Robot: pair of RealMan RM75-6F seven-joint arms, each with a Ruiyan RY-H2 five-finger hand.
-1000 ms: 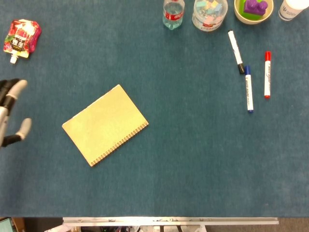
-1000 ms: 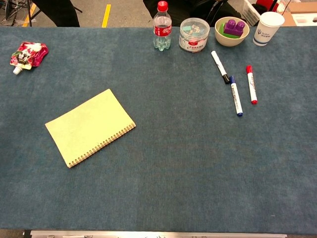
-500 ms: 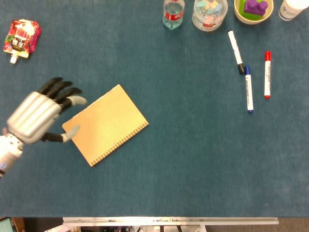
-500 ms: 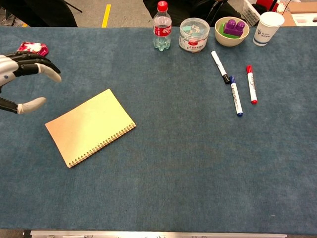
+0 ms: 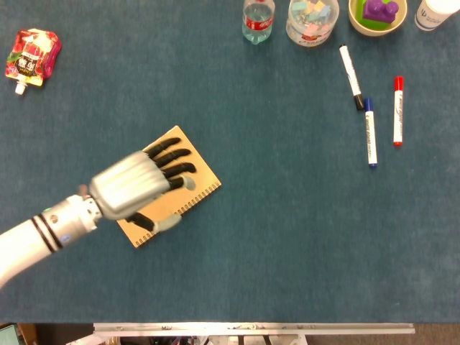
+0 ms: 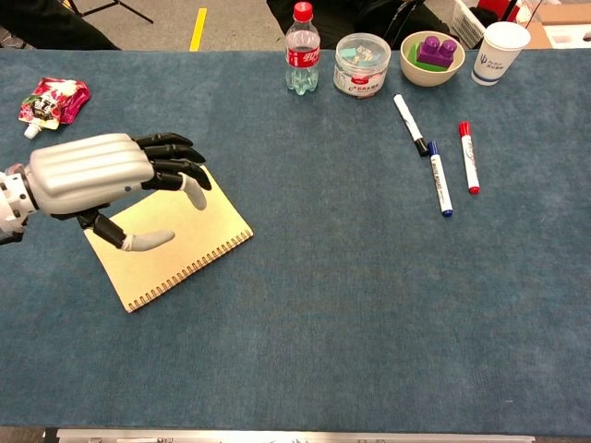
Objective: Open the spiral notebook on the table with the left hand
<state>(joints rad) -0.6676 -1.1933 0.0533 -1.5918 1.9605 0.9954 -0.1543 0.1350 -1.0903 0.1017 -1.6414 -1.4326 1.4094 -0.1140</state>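
Far left, near the back edge: a red drink pouch (image 5: 30, 57) lies flat on the blue table (image 5: 287, 237), well apart from everything else.

Your left hand (image 5: 136, 185) reaches in from the left edge on its white forearm and hangs over the spiral notebook (image 5: 194, 172). Fingers (image 6: 171, 157) are spread apart and extended, thumb out to the side, palm facing down; it grasps nothing. From the chest view you cannot tell whether the fingertips touch the cover.

The notebook lies closed on the table, left of centre, turned at an angle. Its coil binding (image 6: 199, 269) runs along the near-right edge. The hand covers most of the cover in the head view; the right corner and the binding edge stay visible.

Back edge, right of centre: a small clear bottle with a red label (image 6: 301, 51), then a round clear tub (image 6: 361, 65), a bowl holding a purple block (image 6: 431, 57), and a white paper cup (image 6: 499, 53).

Right side, in front of those: three markers lying flat, black-tipped (image 5: 351, 75), blue (image 5: 369, 133), red (image 5: 397, 111), near one another.

Your right hand is in neither view.
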